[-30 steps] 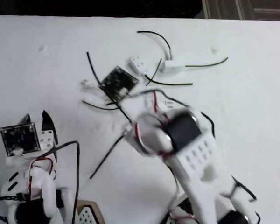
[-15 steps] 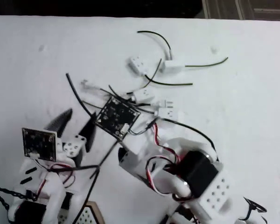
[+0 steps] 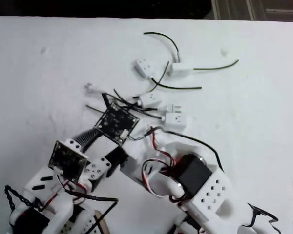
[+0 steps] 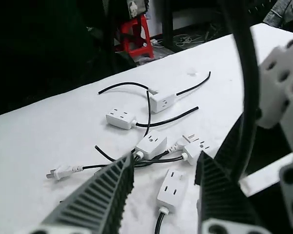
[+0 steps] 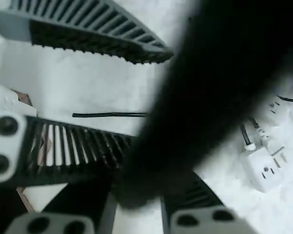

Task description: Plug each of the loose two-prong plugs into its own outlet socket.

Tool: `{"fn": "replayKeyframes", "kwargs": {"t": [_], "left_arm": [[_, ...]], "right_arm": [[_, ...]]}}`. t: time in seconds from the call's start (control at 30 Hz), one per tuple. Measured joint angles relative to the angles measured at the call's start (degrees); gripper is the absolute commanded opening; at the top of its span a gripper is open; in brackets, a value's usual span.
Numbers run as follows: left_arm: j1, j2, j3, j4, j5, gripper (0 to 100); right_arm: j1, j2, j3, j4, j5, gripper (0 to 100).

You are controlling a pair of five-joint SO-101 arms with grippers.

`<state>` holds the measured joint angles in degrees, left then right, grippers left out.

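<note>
Here, left fingers [image 4: 105,192] spread, plug [image 4: 62,171] and sockets [image 4: 121,118] beyond.

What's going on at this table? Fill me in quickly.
Two robot arms are bunched over a scatter of white outlet sockets and two-prong plugs on short black cords. The left hand is open just short of the pile, holding nothing. The right arm is folded in beside it. At least one plug lies loose on the table.

White outlet sockets [image 4: 121,118] lying flat, white two-prong plug [image 4: 63,171] loose nearby, unplugged
</note>
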<state>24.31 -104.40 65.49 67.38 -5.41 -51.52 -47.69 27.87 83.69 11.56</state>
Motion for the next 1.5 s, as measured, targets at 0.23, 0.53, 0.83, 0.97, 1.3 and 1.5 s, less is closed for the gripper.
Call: {"fn": "replayKeyframes", "kwargs": {"t": [0.23, 0.53, 0.83, 0.97, 1.3, 1.5], "left_arm": [[-5.6, 0.0, 0.0, 1.1, -0.4, 22], [-26.0, 0.0, 0.8, 1.1, -0.4, 22], [-41.4, 0.0, 13.0, -0.1, -0.7, 22], [-42.8, 0.0, 17.7, -3.0, -0.7, 22], [-43.1, 0.7, 18.9, -3.6, -0.7, 22], [-43.1, 0.7, 18.9, -3.6, -0.7, 22]], "right_arm": [[5.8, 0.1, -0.1, -1.4, 0.0, 1.7], [15.3, 0.1, 5.5, -10.0, -0.3, 1.7], [15.8, 1.1, 24.2, -34.4, -3.9, 1.7], [17.7, 8.1, 24.3, -39.9, -4.3, 1.7], [21.6, 29.5, 17.8, -43.3, -4.3, 1.8], [23.7, 30.1, 17.7, -47.0, -4.3, 1.8]]}}
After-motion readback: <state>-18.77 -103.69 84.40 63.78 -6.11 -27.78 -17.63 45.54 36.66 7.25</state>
